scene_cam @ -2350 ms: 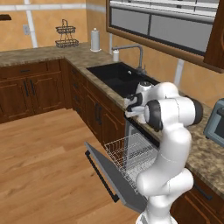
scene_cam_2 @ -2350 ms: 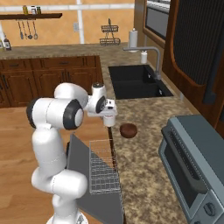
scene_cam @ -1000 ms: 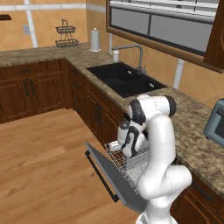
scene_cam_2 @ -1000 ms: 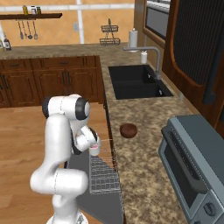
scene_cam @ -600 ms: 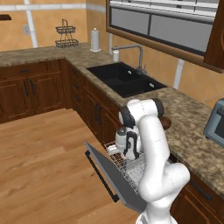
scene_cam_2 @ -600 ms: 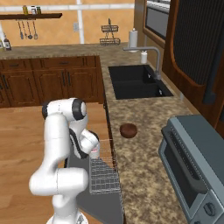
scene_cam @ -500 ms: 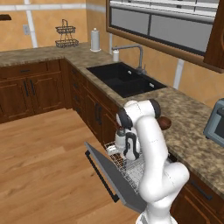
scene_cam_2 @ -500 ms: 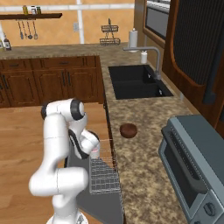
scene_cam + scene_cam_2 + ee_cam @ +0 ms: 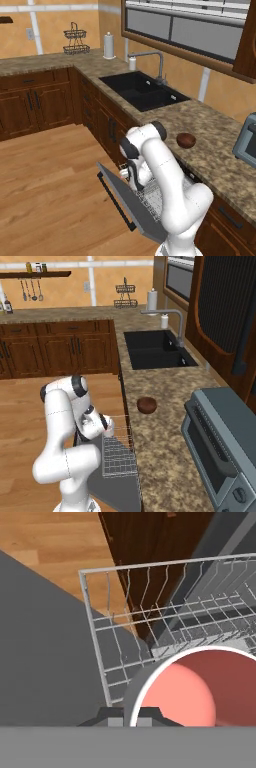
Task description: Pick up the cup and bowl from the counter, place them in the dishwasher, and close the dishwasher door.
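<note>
Room: kitchen with dark wooden cabinets, a wood floor and a black sink [image 9: 145, 92] set into the long run.
Counter [image 9: 155, 456]: speckled brown granite, hard and level; a grey toaster oven [image 9: 225, 451] stands at its near end.
Dishwasher door [image 9: 127, 202]: folded partly down, at a slope, the white wire rack [image 9: 118, 453] drawn out over it.
Cup [image 9: 192, 687]: white outside, pink-red inside, mouth towards the hand camera, held low over the far corner of the rack; whether it touches the wires cannot be told.
Claw [image 9: 130, 714]: clamped on the cup at its rim, the arm bent down beside the counter edge.
Cup handling: likely light, rigid and smooth-walled, so a rim pinch could slip; it looks better set down gently between the wires than dropped.
Bowl [image 9: 147, 404]: dark reddish-brown, on the counter between sink and toaster oven, well apart from the cup.
Bowl handling: probably stiff and shallow; the rim seems the only place to pinch.
</note>
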Tool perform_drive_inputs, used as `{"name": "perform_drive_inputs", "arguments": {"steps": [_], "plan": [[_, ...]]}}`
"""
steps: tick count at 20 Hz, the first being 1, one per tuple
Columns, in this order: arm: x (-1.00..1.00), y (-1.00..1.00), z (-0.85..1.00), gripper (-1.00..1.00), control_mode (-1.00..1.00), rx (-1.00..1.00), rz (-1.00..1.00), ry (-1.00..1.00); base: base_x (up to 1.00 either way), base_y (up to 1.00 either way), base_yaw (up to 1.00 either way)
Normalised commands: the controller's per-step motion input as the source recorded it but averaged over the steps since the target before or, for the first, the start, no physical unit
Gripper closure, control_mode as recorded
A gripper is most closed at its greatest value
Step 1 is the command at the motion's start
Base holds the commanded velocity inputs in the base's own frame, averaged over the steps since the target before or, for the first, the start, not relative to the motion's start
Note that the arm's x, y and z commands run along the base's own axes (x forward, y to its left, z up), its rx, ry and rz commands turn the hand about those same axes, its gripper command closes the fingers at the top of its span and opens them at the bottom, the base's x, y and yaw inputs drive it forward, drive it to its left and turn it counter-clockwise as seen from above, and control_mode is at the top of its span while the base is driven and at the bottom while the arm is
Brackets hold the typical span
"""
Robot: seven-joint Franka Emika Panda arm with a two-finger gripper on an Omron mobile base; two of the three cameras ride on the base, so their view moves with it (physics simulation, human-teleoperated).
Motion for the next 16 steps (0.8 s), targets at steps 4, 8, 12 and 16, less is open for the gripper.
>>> {"name": "perform_drive_inputs", "arguments": {"steps": [4, 8, 12, 16], "plan": [[0.62, -0.20, -0.21, 1.00, -1.00, 0.00, 0.00, 0.04, 0.00, 0.00, 0.00], [0.35, -0.01, -0.34, 1.00, -1.00, 0.00, 0.00, 0.10, 0.00, 0.00, 0.00], [0.23, -0.20, -0.25, 1.00, -1.00, 0.00, 0.01, 0.08, 0.00, 0.00, 0.00], [0.22, -0.36, -0.03, 1.00, -1.00, 0.03, 0.00, 0.00, 0.00, 0.00, 0.00]]}}
